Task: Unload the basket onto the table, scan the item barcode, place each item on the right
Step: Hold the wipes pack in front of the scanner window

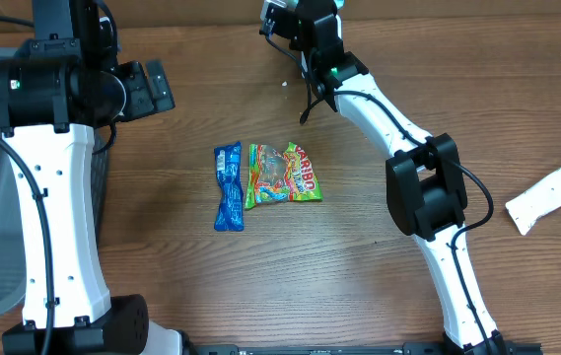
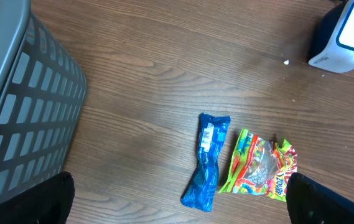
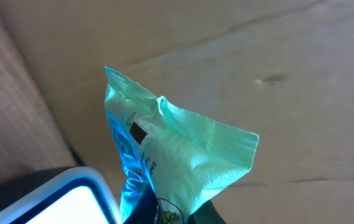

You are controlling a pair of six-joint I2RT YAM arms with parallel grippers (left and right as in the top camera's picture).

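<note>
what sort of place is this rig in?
Likely a mock checkout bench: a lit scanner, a green packet held near it, a Haribo bag and blue packet on the wooden table, a mesh basket.

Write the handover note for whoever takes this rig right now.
Left claw: open, empty, near the basket.
Right claw: shut on a green packet, held beside the lit face of the scanner.
On the table: blue packet and Haribo bag, side by side, neither gripped.
Done: green packet picked up and at the scanner.
Left: no telling whether its barcode has read; confirm that, then probably the two on the table.
</note>
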